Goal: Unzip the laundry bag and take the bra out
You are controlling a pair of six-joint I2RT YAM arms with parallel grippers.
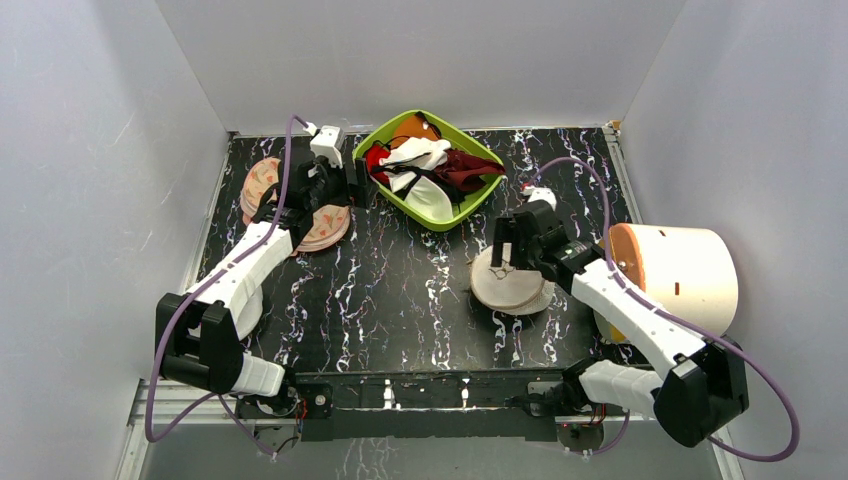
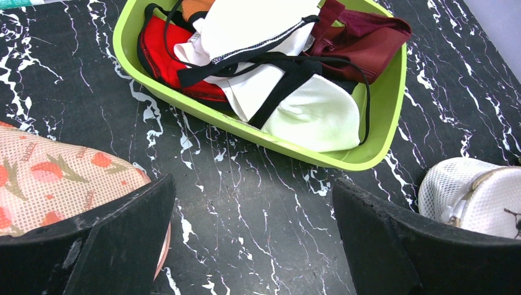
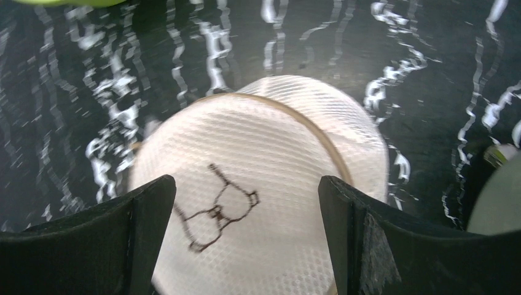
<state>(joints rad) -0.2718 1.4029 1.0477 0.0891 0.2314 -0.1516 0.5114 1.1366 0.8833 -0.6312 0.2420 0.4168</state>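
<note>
The laundry bag (image 1: 508, 288), a round cream-white mesh case with a black glasses-like mark on its lid, lies flat on the black marbled table right of centre. A tan zip band runs round the lid of the laundry bag (image 3: 264, 153). My right gripper (image 1: 509, 247) hovers just above its far side, and in the right wrist view this gripper (image 3: 246, 184) stands open with only the lid between the fingers. My left gripper (image 2: 253, 184) is open over bare table, with the bag (image 2: 476, 193) off to its right. The bra is hidden; I cannot see inside the bag.
A lime-green bin (image 1: 441, 227) at the back centre holds several bras; its rim (image 2: 344, 161) lies just ahead of the left gripper. Peach printed cases (image 1: 325, 230) (image 2: 55, 178) lie under the left arm. A large cream cylinder (image 1: 685, 275) stands at the right.
</note>
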